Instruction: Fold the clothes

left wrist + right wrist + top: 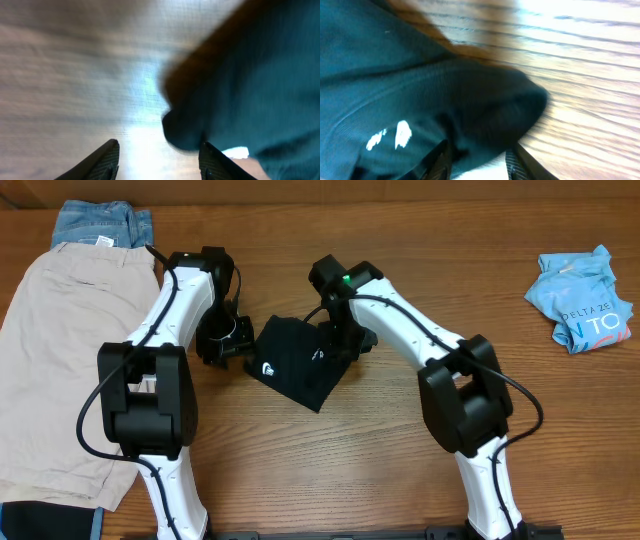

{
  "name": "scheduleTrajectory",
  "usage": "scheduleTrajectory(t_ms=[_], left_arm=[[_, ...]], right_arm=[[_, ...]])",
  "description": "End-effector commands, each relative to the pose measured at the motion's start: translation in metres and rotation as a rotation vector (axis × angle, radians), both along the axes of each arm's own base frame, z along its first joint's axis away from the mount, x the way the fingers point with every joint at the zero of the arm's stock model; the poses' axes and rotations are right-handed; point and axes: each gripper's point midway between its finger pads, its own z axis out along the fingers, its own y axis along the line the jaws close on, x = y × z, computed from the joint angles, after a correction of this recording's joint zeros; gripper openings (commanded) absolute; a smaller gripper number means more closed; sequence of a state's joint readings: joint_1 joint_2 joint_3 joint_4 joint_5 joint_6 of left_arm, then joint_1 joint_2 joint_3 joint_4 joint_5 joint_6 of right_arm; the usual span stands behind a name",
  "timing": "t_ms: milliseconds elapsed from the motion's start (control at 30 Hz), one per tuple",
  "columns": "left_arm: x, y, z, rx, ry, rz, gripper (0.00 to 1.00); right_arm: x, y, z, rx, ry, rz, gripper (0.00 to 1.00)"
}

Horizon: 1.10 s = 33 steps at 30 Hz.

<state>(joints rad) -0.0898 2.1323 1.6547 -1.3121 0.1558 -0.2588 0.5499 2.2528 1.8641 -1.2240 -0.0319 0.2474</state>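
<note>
Lying folded at mid-table, a black T-shirt (pixel 295 365) shows a small white chest logo (pixel 268 367), too small to read, between two robot arms. The left gripper (pixel 159 150) stands half open over the bare table (pixel 400 240), just beside the shirt's left edge, holding nothing. The right gripper (pixel 479 150) is parted too, a fold of the shirt lying loose between its fingers. At far right, a crumpled light-blue tee (pixel 580 300) reads "DELTA ZE" and "TO". Beige shorts (pixel 70 350) overlap blue denim (pixel 100 225) at far left.
</note>
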Motion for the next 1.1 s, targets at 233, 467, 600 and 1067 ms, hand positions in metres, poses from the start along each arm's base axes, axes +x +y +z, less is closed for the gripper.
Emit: scheduleTrajectory(t_ms=[233,467,600,1067], left_arm=[[-0.003,-0.034,0.004,-0.177,0.022,0.020,0.49],[0.013,-0.069,-0.001,-0.263,-0.049,0.038,0.21],[0.013,-0.070,-0.003,-0.221,-0.042,0.081,0.36],[-0.004,-0.067,-0.043,-0.079,-0.051,0.051,0.38]], right_arm=[[0.025,-0.033,0.094,0.042,-0.221,-0.035,0.45],[0.030,-0.051,0.100,0.039,-0.224,-0.077,0.45],[0.029,-0.056,0.100,0.034,-0.216,-0.085,0.45],[0.039,-0.052,0.102,0.041,-0.265,0.032,0.64]])
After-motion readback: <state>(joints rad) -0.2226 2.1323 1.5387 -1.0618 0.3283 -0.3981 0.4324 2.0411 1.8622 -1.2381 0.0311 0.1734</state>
